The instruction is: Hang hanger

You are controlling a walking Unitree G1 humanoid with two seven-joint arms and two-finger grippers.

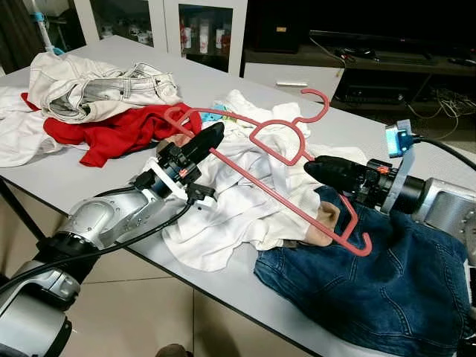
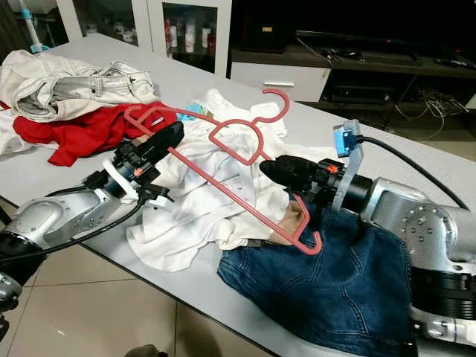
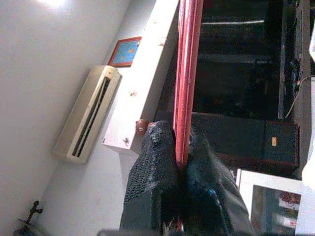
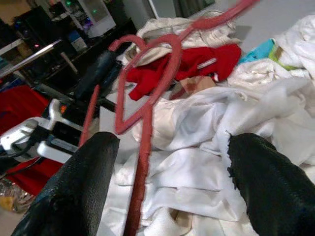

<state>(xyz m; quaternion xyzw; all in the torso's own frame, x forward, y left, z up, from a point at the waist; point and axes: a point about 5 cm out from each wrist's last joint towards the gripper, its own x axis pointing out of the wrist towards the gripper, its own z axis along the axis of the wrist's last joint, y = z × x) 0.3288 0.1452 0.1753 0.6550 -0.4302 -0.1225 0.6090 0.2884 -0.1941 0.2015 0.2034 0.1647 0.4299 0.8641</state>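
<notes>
Denim: blue jeans (image 1: 372, 290) lie nearest, heavy and creased, at the grey table's (image 1: 89, 182) front edge.
Hanger: thin pink-red plastic hanger (image 1: 256, 178) is held above the white cloth (image 1: 245, 212), long axis running diagonally from the left arm toward the right, hook (image 1: 316, 100) pointing away.
Left gripper (image 1: 204, 141): black textured fingers pinch the hanger's bar near its far-left end.
Right gripper (image 2: 271, 169): fingers spread wide, just beside the hanger's right half, not gripping.
Other cloth: red garment (image 1: 111, 134) and pale jeans (image 1: 97, 85), soft heaps behind.
</notes>
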